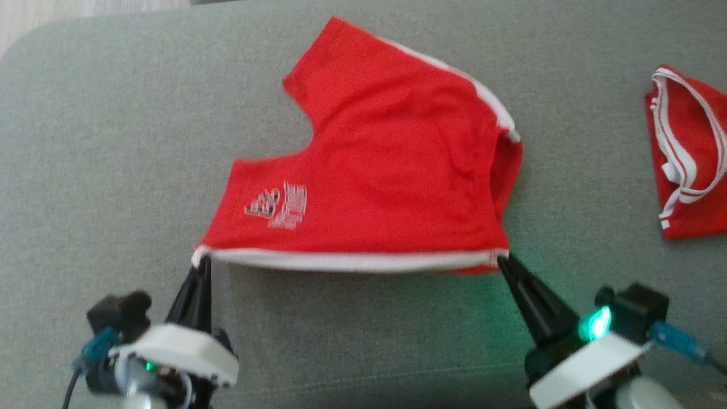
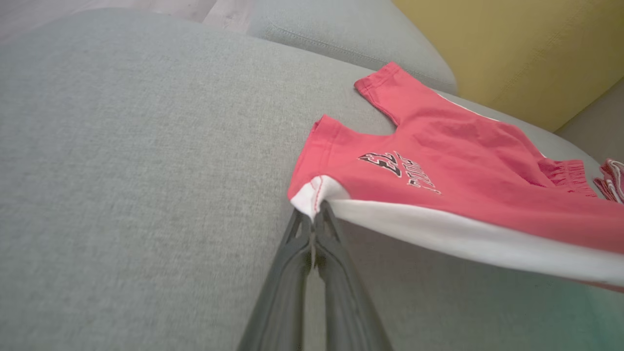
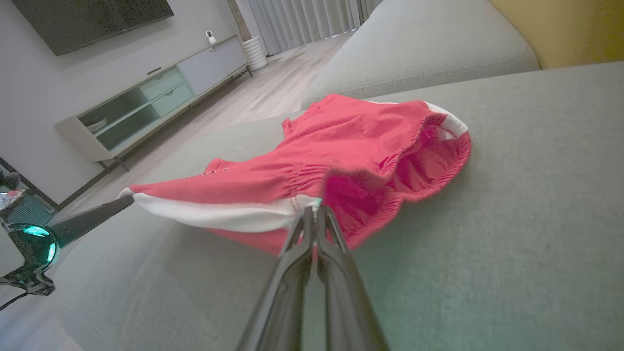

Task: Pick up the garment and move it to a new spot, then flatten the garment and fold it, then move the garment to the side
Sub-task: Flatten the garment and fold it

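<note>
Red knit cloth, thin and limp: the garment [image 1: 386,153] lies on the middle of the grey sofa cushion [image 1: 113,142], with its white-trimmed edge [image 1: 352,260] at the cushion's near side, pulled taut and seemingly raised a little. It looks light and soft, and would likely sag wherever unsupported, so the two ends of that edge are the sensible holds. The left gripper [image 1: 201,264] is clamped tight on one end and the right gripper [image 1: 502,261] on the other. A second red garment [image 1: 690,159] lies at the cushion's right side, well apart.
</note>
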Robot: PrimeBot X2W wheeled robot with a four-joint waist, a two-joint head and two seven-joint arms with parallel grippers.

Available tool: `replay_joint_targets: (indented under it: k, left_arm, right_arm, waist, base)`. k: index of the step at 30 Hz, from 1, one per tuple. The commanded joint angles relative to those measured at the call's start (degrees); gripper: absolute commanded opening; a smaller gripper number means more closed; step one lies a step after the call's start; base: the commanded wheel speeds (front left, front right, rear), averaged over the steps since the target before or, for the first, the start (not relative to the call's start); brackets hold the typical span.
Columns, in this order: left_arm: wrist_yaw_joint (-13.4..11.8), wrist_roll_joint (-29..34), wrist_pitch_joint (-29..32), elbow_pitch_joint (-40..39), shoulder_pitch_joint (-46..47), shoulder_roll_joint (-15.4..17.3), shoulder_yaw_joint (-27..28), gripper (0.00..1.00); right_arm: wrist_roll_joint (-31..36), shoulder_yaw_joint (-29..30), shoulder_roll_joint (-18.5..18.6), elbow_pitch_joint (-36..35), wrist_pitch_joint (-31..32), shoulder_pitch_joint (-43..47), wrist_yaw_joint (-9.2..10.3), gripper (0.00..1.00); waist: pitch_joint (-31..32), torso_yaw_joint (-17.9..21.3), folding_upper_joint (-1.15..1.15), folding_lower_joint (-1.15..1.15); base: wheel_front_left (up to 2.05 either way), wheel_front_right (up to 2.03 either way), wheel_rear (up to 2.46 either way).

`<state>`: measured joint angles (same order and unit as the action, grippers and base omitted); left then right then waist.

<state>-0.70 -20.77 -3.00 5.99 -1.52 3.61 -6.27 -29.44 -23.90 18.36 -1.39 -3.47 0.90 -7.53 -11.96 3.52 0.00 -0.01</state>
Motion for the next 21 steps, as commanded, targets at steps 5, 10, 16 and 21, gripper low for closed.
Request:
replay_joint_targets:
  k: [5, 10, 16, 21]
  left_arm:
    - [-2.9, -0.4, 5.7, -11.7, -5.5, 1.2, 2.5, 0.00]
    - [-4.8, -0.9, 10.6, -19.6, -9.5, 1.8, 2.7, 0.00]
    - [-4.1, -4.5, 16.0, -22.0, -5.7, 3.1, 3.9, 0.00]
    - [-2.9, -7.9, 20.0, -19.2, 1.5, 4.7, 5.0, 0.00]
  right_arm:
    - [1.1, 1.2, -0.5, -7.2, 3.7, 5.5, 0.04, 0.00]
    - [1.8, 2.2, -1.4, -11.0, 6.0, 8.9, 0.04, 0.00]
    - [0.5, 3.9, -3.8, -11.2, 6.9, 6.2, 0.04, 0.00]
    - [-1.7, 5.7, -5.9, -8.2, 6.4, 1.2, 0.04, 0.00]
  waist:
    - [0.7, 0.5, 0.00, 0.01]
    - [0.5, 0.9, 0.00, 0.01]
    - [-2.4, 2.4, 0.00, 0.01]
    - [-5.4, 3.8, 0.00, 0.01]
  base:
    - [0.00, 0.00, 0.00]
    - [0.00, 0.00, 0.00]
    - [0.00, 0.00, 0.00]
    - [0.00, 0.00, 0.00]
